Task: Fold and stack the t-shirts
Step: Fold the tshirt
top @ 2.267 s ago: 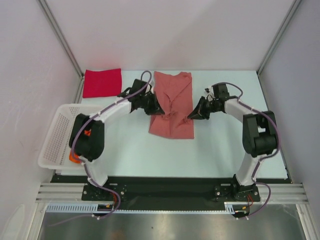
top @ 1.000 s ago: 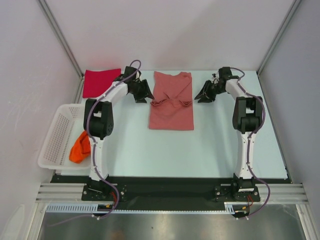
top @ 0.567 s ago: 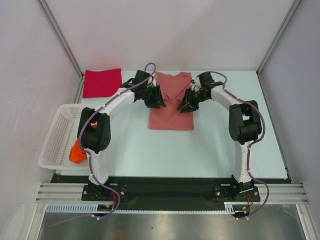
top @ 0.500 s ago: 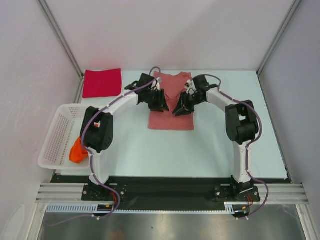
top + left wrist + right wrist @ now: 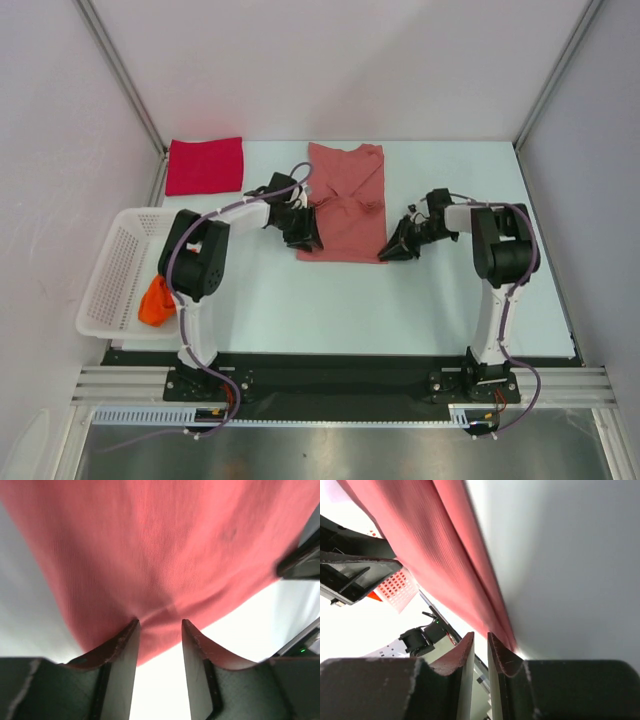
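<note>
Your left gripper (image 5: 160,625) has jaws spread at the salmon-pink t-shirt (image 5: 345,195) hem; on your right gripper (image 5: 480,637) they nearly meet, grip unclear.

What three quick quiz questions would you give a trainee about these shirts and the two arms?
1. Fill in: the folded red t-shirt lies at the far ___ corner of the table.
2. True or false: the orange t-shirt lies in the white mesh basket.
3. The left gripper and the right gripper sit at the near corners of which shirt?
A. red t-shirt
B. salmon-pink t-shirt
C. orange t-shirt

Key: 1 left; 2 true; 3 B.
</note>
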### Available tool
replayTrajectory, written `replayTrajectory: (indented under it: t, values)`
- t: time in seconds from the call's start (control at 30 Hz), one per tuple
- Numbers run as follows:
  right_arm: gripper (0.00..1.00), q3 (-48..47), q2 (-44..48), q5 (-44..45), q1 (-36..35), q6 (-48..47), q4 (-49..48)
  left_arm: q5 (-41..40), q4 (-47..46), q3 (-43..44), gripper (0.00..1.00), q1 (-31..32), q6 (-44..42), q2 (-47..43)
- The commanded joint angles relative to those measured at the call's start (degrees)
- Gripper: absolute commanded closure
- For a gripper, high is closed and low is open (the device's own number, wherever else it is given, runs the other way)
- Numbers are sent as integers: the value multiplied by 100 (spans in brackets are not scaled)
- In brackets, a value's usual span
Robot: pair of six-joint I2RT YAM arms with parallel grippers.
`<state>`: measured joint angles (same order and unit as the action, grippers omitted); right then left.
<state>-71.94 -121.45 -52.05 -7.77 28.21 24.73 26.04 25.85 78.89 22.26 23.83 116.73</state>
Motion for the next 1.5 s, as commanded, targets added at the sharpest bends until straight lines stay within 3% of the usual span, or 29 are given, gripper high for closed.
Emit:
replayTrajectory:
  t: [0.0, 0.2, 0.4, 0.57, 0.87, 1.1, 1.33, 1.47]
  values:
    - [78, 548, 848, 143, 188, -245, -56, -232, -35, -313, 53, -46, -371, -719]
    - [78, 33, 1071, -103, 145, 97, -284, 189, -843, -322, 53, -240, 270, -854]
    - [79, -706, 114, -209, -189, 1238, -1486, 779, -1581, 248, 53, -451, 930, 174]
    - [90, -1224, -773, -244, -278, 2144, -2927, 1052, -2292, 917, 53, -573, 1394, 991]
    - [91, -2253, -1820, 28, 196, 2592, -3228, 1052, -2505, 2033, 53, -907, 1852, 1950]
    - [92, -3377, -2524, 11, 566, 2585, -2756, 1000, -1918, 2622, 51, -1022, 1643, 2188]
    - [94, -4021, -1472, 327, 645, 1750, -1034, 806, -1512, 2256, 45, -1022, 1317, 950]
    - [90, -3496, -1023, -15, 374, 1706, -1014, 1076, -1608, 1561, 45, -1013, 1132, 142]
